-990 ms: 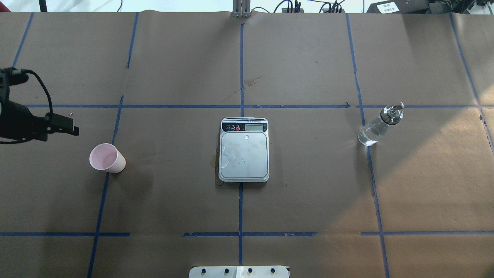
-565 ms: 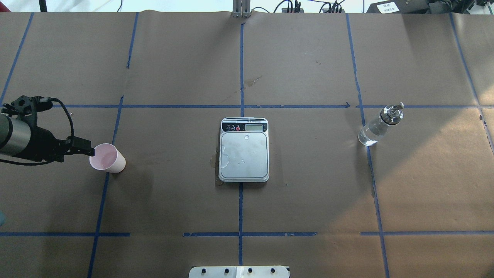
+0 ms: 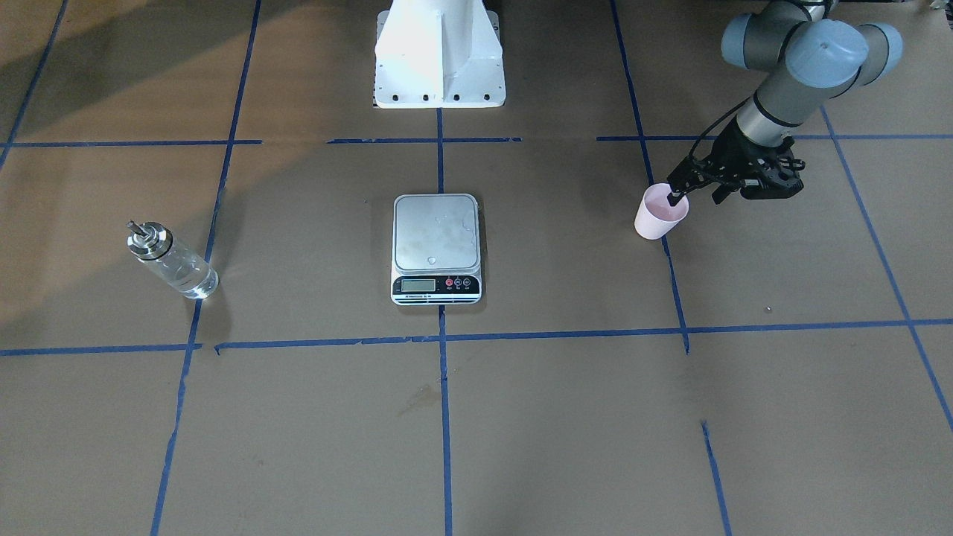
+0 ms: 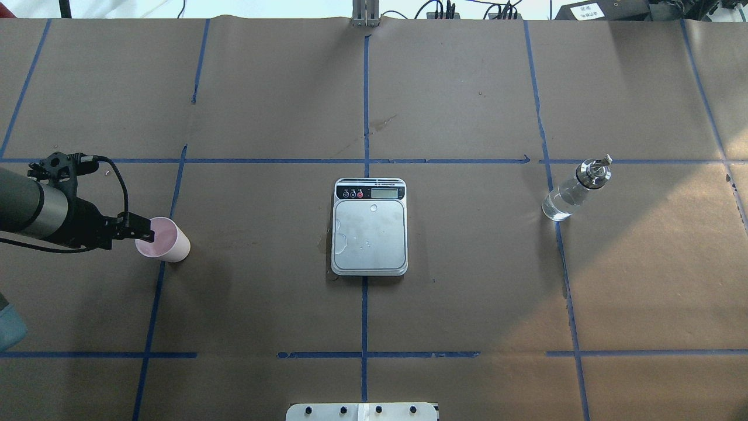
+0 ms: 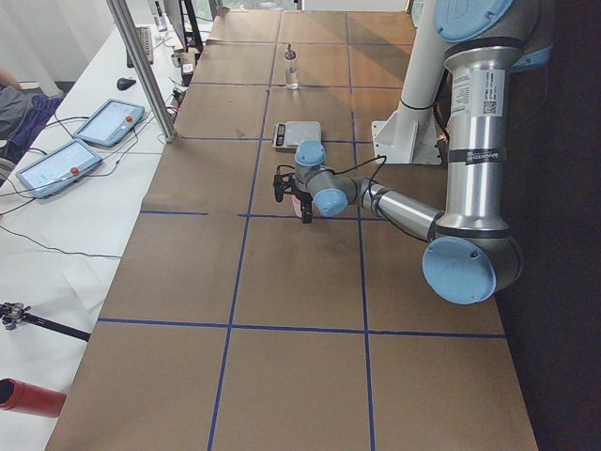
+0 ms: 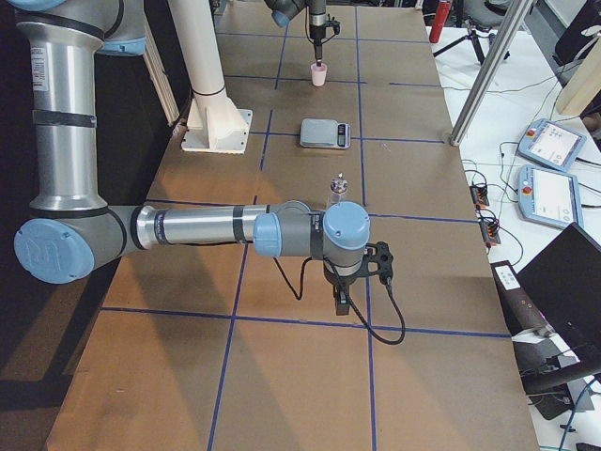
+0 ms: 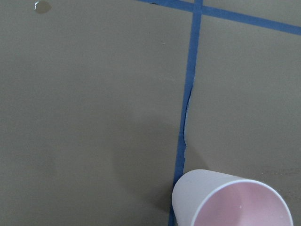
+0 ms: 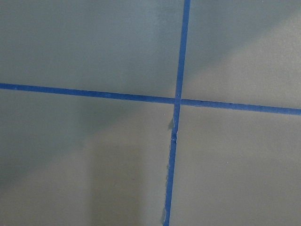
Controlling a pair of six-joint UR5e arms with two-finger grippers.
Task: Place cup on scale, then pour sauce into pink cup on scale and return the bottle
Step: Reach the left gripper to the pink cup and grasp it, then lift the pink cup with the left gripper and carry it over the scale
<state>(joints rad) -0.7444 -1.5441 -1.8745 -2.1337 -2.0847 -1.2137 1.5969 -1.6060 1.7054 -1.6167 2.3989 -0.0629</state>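
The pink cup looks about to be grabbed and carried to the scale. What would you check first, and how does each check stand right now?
1. The cup stands upright on the table: ok.
2. The left gripper is at the cup, one finger inside the rim: ok.
3. Its fingers are closed on the cup's wall: not ok yet, they look spread.
4. The scale has nothing standing on its plate: ok, only droplets.
5. The bottle is upright, on the scale's far side from the cup: ok.
6. The right gripper is away from the cup: ok, at the table's other end.
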